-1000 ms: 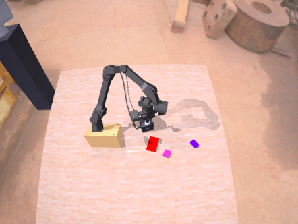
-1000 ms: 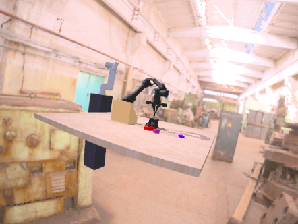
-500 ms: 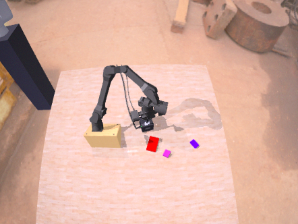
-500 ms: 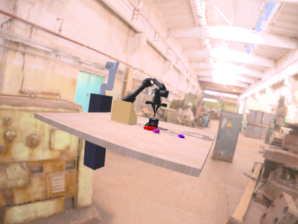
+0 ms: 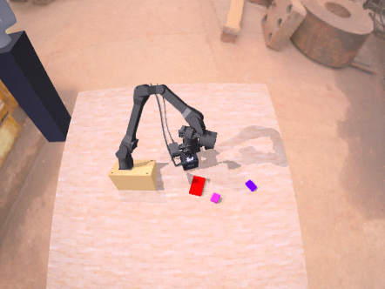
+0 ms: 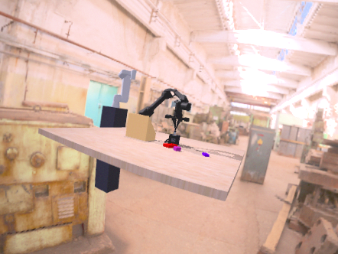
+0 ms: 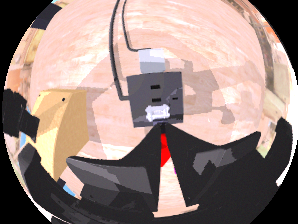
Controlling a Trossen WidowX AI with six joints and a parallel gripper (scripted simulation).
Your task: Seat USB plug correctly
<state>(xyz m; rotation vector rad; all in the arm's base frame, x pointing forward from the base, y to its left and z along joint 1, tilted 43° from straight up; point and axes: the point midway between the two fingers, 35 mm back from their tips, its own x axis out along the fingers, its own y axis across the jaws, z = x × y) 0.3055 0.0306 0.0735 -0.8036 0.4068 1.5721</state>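
The power cube is a dark box with black slots on top. A pale silvery shape shows on its top near one edge, just ahead of the fingertips. My gripper points down over that edge, its fingers nearly together but not shut on the USB plug. The plug is not hidden by the fingertips; its way round and depth cannot be told. A light grey block with a black cable sits against the cube's far side in the wrist view.
A red block lies close to the cube. A magenta cube and a purple block lie farther right. The arm's tan base block is at the left. Black cables run beside the cube.
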